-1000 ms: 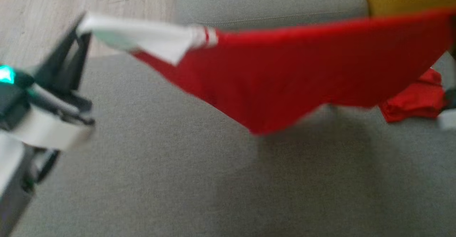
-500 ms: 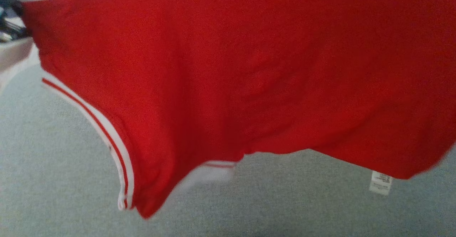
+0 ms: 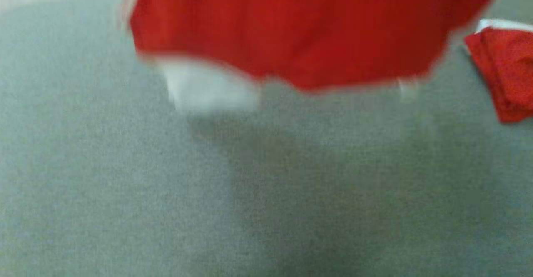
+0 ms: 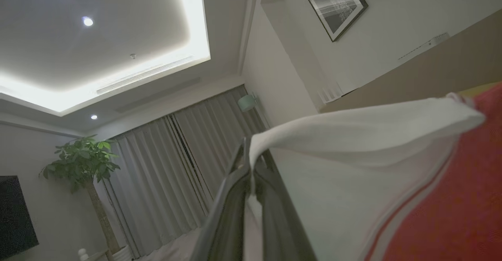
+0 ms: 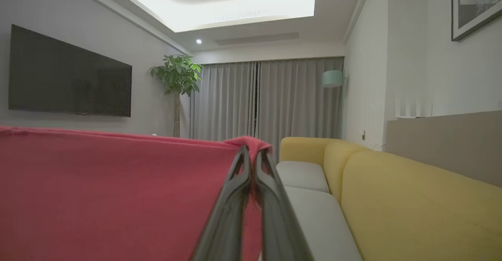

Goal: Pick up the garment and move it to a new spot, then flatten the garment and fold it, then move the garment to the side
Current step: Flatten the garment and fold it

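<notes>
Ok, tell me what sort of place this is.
Most likely a home living room: a yellow sofa, a wall-mounted TV, and full-length curtains with a potted plant beside them.

Red garment (image 3: 291,31) with white striped trim, aloft, spread wide, lower edge blurred.
</notes>
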You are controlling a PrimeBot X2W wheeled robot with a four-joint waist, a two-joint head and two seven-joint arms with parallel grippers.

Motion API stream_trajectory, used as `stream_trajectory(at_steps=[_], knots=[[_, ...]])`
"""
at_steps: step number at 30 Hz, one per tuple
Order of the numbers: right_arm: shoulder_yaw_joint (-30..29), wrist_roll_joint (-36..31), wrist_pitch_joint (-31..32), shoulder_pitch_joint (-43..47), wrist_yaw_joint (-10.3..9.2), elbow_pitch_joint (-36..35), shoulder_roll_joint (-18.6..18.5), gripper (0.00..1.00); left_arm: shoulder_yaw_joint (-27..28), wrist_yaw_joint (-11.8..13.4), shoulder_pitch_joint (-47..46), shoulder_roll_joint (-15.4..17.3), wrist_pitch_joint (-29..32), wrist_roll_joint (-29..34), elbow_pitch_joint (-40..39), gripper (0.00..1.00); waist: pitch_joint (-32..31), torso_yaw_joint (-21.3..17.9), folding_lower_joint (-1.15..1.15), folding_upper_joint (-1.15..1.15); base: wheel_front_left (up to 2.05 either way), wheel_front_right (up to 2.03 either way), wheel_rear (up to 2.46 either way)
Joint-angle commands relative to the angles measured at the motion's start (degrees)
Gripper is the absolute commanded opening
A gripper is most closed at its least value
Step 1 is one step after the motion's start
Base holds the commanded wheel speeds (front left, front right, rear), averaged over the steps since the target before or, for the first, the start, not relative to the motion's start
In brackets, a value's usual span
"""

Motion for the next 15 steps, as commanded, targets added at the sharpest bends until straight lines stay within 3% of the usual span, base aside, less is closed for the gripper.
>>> stream_trajectory(at_steps=[1, 8, 15], knots=[[0.27, 0.06, -1.13, -3.41, -0.05, 0.04, 0.14, 0.00, 2.29, 0.03, -5.12, 1.83, -1.24, 1.08, 0.56, 0.00, 5.20, 1.13, -0.02, 0.00, 0.00, 0.00, 0.00], [3.35, -1.06, -8.19, -15.64, -0.05, 11.05, 1.55, 0.00, 0.01, -0.46, -16.20, -4.64, -7.96, 4.13, 10.64, 0.00, 12.29, 2.57, -0.02, 0.00, 0.00, 0.00, 0.00], [10.25, -0.90, -12.05, -13.96, -0.05, 18.09, 0.06, 0.00, -1.75, -0.85, -10.93, -7.43, -9.75, 4.02, 14.33, 0.00, 14.78, 3.47, -0.02, 0.00, 0.00, 0.00, 0.00]])
